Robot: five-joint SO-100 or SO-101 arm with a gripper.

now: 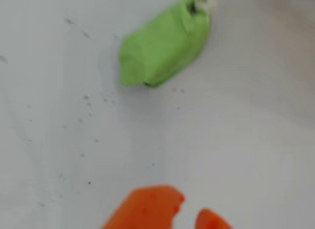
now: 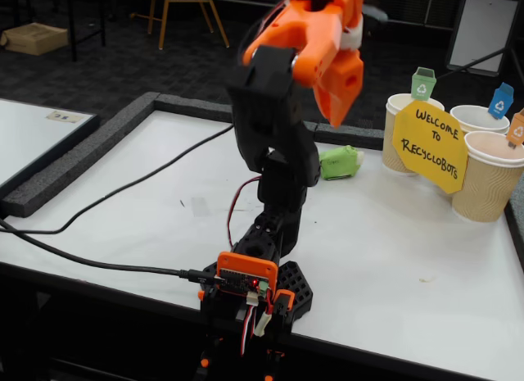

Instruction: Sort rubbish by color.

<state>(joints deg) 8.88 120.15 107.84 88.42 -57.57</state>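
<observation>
Wrist view first: the green wad (image 1: 165,44) lies on the white tabletop (image 1: 236,140), up near the top of the picture. Its long axis runs diagonally, lower left to upper right. The two orange tips of the tool (image 1: 189,212) poke in at the bottom edge with a gap between them and nothing in it, so it's at least partly open and empty. The wad sits well ahead of the tips and a bit left of the gap, so I reckon the next move is a reach forward plus a wrist twist to square up with that diagonal.

Fixed view: the arm is raised high and the tool (image 2: 337,111) hangs above the tabletop (image 2: 393,233). The green wad (image 2: 340,162) rests below and just beyond it, near the beige paper cups (image 2: 483,172) and the yellow sign (image 2: 430,145). I can't spot any blue or orange wad here.
</observation>
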